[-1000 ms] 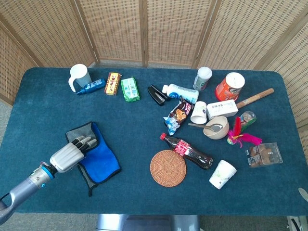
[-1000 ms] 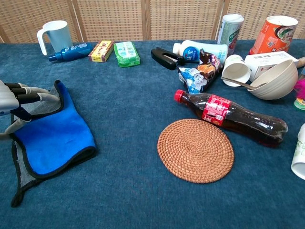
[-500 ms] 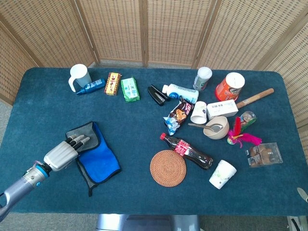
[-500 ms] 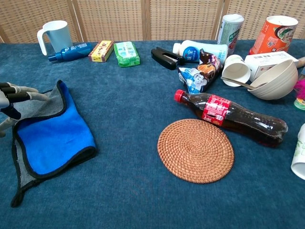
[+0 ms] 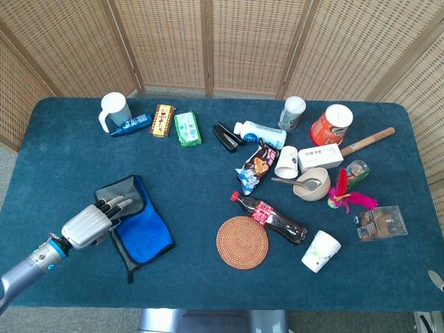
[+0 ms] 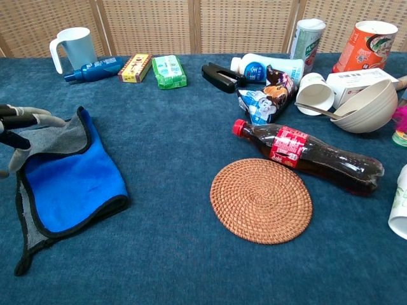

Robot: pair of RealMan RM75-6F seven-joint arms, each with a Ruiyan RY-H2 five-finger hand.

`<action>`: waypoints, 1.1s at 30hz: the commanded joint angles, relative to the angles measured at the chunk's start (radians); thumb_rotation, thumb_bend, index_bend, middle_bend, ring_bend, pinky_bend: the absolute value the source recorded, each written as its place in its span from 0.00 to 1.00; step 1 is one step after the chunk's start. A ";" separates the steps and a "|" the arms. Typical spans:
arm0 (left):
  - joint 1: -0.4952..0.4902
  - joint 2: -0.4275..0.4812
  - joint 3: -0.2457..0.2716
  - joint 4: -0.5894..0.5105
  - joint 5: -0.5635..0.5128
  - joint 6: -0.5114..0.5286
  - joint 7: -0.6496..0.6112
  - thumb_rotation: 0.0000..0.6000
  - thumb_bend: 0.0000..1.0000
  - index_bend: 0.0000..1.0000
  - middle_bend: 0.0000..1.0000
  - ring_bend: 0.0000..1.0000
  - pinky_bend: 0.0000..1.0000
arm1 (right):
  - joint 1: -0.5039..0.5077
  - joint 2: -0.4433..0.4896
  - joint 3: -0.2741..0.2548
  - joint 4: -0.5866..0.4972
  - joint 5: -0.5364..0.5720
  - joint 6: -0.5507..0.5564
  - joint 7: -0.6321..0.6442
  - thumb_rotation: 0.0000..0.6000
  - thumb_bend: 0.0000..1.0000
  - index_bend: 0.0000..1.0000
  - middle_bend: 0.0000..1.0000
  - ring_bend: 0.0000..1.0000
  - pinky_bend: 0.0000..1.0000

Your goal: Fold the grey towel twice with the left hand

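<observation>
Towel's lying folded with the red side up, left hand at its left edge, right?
Not red: the towel shows its blue side up, with grey at the edges, as the chest view shows. The rest holds: it lies folded and the left hand is at its left edge.

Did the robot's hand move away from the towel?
No. The left hand barely moved, with its fingers still over the grey towel.
</observation>
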 commanded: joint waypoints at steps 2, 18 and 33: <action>0.008 0.001 0.010 0.047 0.043 0.075 -0.077 1.00 0.44 0.57 0.00 0.00 0.22 | 0.001 0.000 -0.001 -0.002 -0.002 -0.001 -0.004 1.00 0.00 0.00 0.00 0.00 0.00; -0.026 -0.036 -0.065 0.066 -0.010 0.019 0.034 1.00 0.44 0.37 0.00 0.00 0.12 | 0.000 0.000 -0.003 -0.004 -0.006 0.001 -0.006 1.00 0.00 0.00 0.00 0.00 0.00; -0.162 -0.095 -0.196 0.006 -0.139 -0.191 0.153 1.00 0.44 0.32 0.00 0.00 0.11 | -0.001 0.005 -0.001 -0.001 0.002 0.000 0.012 1.00 0.00 0.00 0.00 0.00 0.00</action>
